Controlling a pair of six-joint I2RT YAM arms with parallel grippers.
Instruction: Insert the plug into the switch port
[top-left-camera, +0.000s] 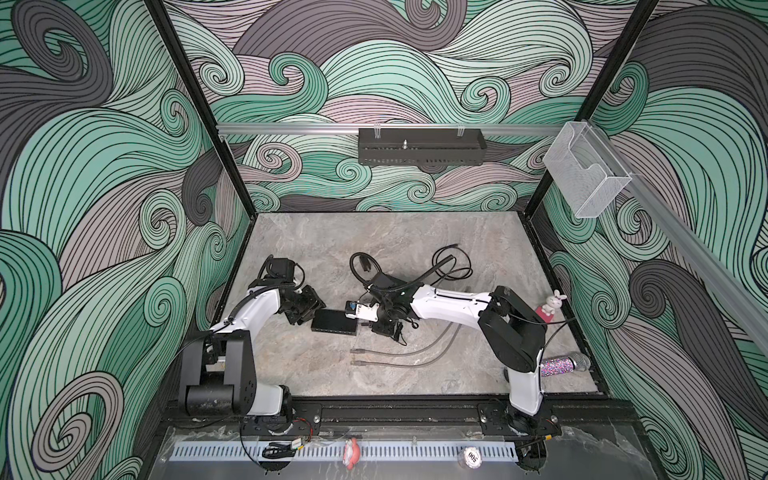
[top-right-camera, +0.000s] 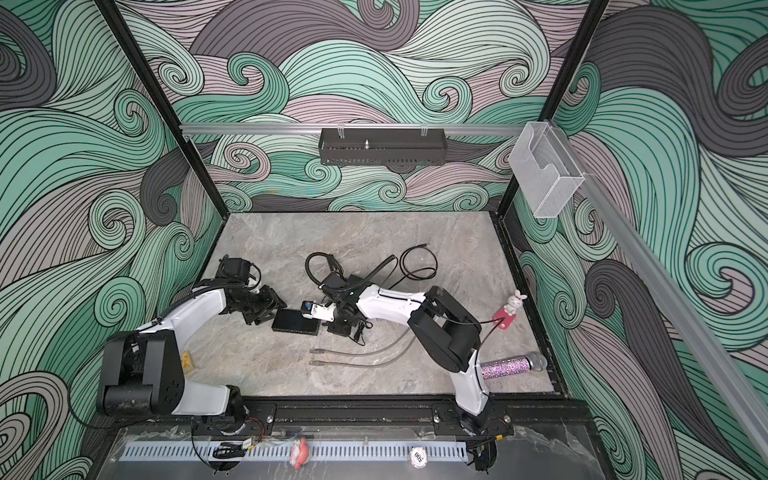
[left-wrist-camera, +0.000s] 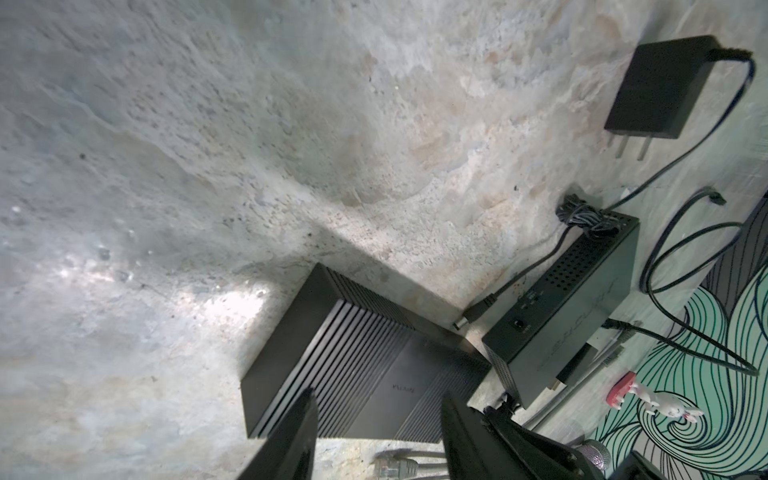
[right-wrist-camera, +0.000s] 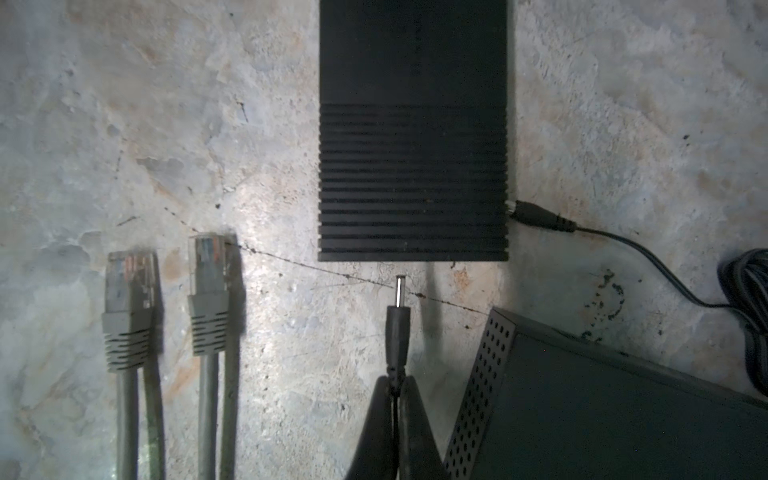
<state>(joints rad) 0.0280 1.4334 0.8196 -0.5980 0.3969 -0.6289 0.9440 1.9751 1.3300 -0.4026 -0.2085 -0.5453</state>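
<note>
Mid-table in both top views, the switch (top-left-camera: 334, 322) lies flat on the table (top-left-camera: 374, 249). At the left wrist view, the left gripper (left-wrist-camera: 378, 395) is above one end, fingers (left-wrist-camera: 291, 436) apart, presumably to brace it; contact cannot be confirmed. At the right wrist view, the right gripper (right-wrist-camera: 395, 384) pinches the plug (right-wrist-camera: 398, 328) by its tail, tip aimed at the switch's end face, just short of it; port hidden.

- You have two grey network cables (right-wrist-camera: 128, 316) lying side by side on the table.
- At your right edge sit a bunny figurine (top-left-camera: 552, 305) and a glittery microphone (top-left-camera: 565, 365).
- A black tray (top-left-camera: 419, 151) hangs on the back rail, and a clear bin (top-left-camera: 582, 174) on the right rail.
</note>
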